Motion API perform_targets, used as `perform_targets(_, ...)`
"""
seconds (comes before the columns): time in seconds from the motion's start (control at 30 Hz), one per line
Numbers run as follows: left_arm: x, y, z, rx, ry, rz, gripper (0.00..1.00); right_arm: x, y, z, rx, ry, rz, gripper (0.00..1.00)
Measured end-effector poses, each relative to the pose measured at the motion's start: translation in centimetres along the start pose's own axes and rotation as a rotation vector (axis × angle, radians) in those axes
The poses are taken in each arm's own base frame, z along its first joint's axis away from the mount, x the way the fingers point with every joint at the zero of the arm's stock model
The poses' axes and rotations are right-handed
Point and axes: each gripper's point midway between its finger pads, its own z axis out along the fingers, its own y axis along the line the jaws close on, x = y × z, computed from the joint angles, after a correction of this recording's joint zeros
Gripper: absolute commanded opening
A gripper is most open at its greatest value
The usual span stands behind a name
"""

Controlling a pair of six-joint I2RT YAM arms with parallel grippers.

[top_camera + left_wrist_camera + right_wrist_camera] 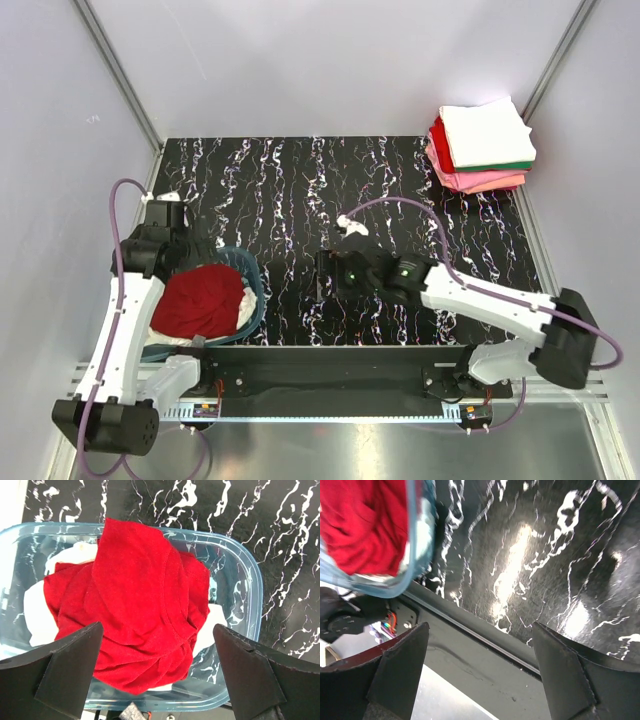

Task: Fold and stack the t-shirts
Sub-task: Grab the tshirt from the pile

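L gripper (157,647) released, wide, over tub (251,600); red t-shirt (140,610) right below, inside rim. R gripper (480,645) released over bare table (530,555) nr front edge. Folded stack (482,147) well apart, far corner.

The red t-shirt (140,605) covers most of the white cloth (37,615) under it in the tub (256,600) — only pale patches show at its sides, too little to count shirts. The right wrist view cuts the tub and the red t-shirt off at its top and left edges. In the folded stack (482,148), only thin edges of green, pink and red layers show beneath the white top one — their number cannot be told.
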Motion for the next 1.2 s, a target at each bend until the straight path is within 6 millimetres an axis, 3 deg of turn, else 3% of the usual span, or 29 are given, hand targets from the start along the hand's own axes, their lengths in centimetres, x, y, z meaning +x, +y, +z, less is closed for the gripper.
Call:
perform_targets(0.17, 0.8, -1.1, 1.9, 0.038, 0.057, 0.002, 0.99, -1.4, 0.2, -1.9, -0.042, -0.097, -0.001, 0.97)
perform_targets(0.4, 2.4, -1.6, 5.6, 0.015, 0.162, 0.02, 0.92, 0.4, -1.4, 0.0, -0.016, -0.065, 0.005, 0.96)
perform_targets(0.43, 2.6, -1.5, 6.2, 0.003, 0.18, 0.024, 0.83, 0.6, -1.6, 0.3, -0.01, -0.057, 0.006, 0.96)
perform_targets(0.5, 2.9, -1.5, 7.4, -0.019, 0.213, 0.031, 0.74, 0.9, -1.8, 0.8, 0.0, -0.046, 0.007, 0.96)
perform_targets(0.53, 3.0, -1.4, 7.9, -0.032, 0.227, 0.036, 0.63, 1.0, -1.9, 1.0, 0.001, -0.044, 0.007, 0.96)
perform_targets(0.63, 3.2, -1.2, 9.0, -0.053, 0.251, 0.042, 0.49, 1.0, -1.7, 1.1, -0.013, -0.048, 0.01, 0.96)
perform_targets(0.73, 3.1, -0.9, 9.6, -0.066, 0.254, 0.038, 0.29, 1.1, -1.4, 1.4, -0.028, -0.046, 0.011, 0.96)
perform_targets(0.77, 3.0, -0.8, 9.7, -0.069, 0.253, 0.039, 0.08, 1.1, -1.3, 1.7, -0.032, -0.043, 0.011, 0.96)
perform_targets(0.8, 3.0, -0.8, 9.8, -0.071, 0.252, 0.032, 0.0, 1.2, -1.3, 2.0, -0.033, -0.04, 0.01, 0.96)
perform_targets(1.07, 2.5, -0.5, 9.2, -0.079, 0.237, 0.039, 0.0, 3.4, -0.5, 7.8, -0.056, 0.082, 0.003, 0.97)
perform_targets(1.2, 0.0, -0.9, 7.1, -0.054, 0.168, 0.024, 0.0, 3.3, 1.8, 11.6, -0.118, 0.132, 0.004, 0.95)
